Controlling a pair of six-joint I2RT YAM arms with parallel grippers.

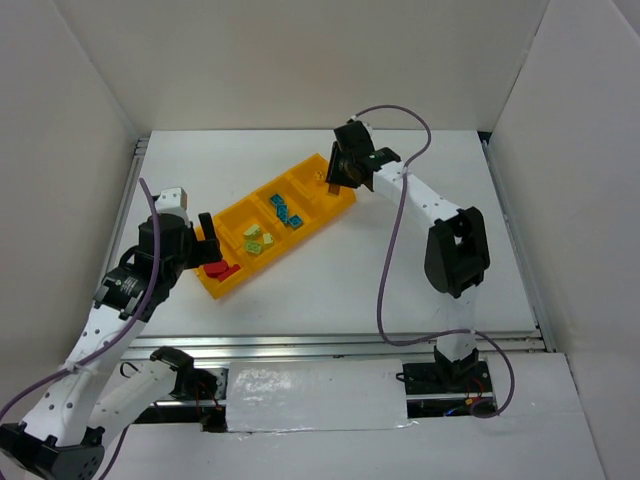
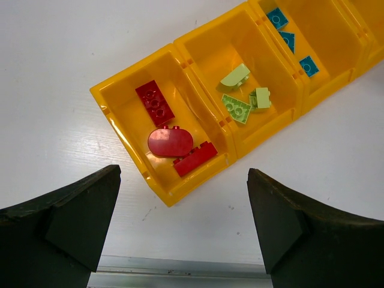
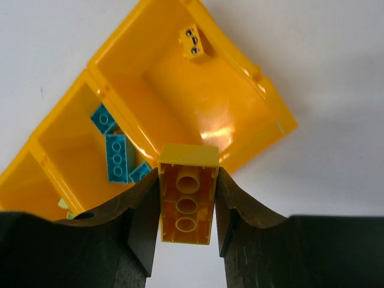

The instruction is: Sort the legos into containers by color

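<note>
The orange-yellow tray (image 1: pixel 228 288) of four compartments lies diagonally on the table. Red legos (image 2: pixel 171 143) lie in the near-left compartment, yellow-green legos (image 2: pixel 237 109) in the second, teal-blue legos (image 3: pixel 117 157) in the third, and one orange-yellow lego (image 3: pixel 193 43) in the far-right one. My right gripper (image 3: pixel 187 207) is shut on an orange-yellow brick (image 3: pixel 187 198), its hollow underside toward the camera, held above the far-right compartment's near wall; in the top view it (image 1: pixel 335 180) hovers at that end. My left gripper (image 2: pixel 183 222) is open and empty, just outside the red compartment's corner.
White walls enclose the table on three sides. A metal rail (image 1: pixel 350 345) runs along the near edge. The right arm's purple cable (image 1: pixel 395 250) loops over the table to the right of the tray.
</note>
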